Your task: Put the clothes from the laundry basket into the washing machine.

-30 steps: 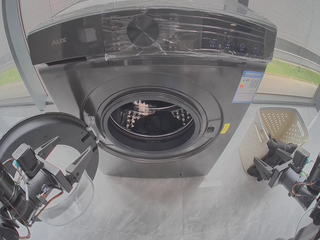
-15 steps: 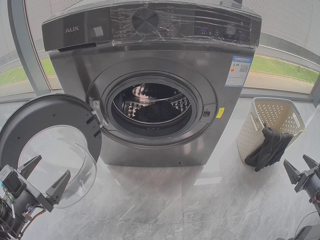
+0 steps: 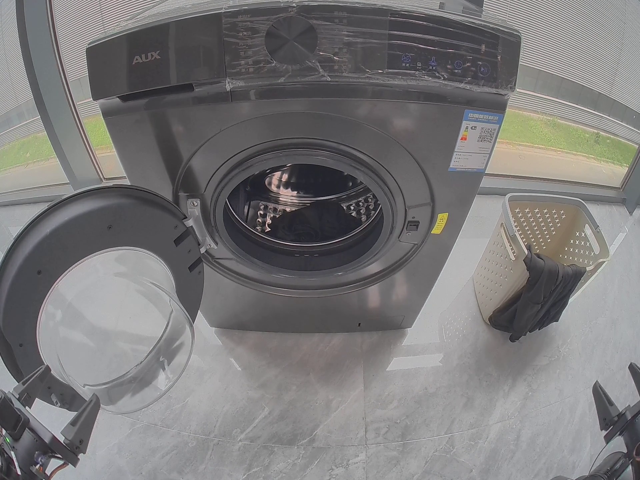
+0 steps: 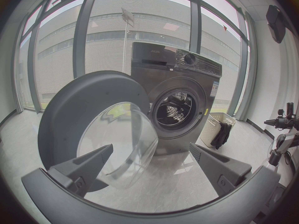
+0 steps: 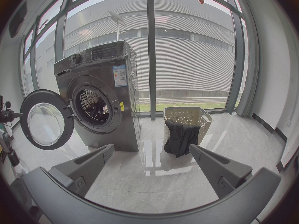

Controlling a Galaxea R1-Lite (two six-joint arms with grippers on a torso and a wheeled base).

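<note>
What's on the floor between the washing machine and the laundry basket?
Nothing: only bare shiny floor between washing machine and laundry basket, per the head view.

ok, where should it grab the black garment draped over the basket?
Pinch the black garment at the bunched fold where it crosses the basket rim, coming from above on the robot-facing side; the right gripper, open, is nearer. The hanging tail is loose.
</note>
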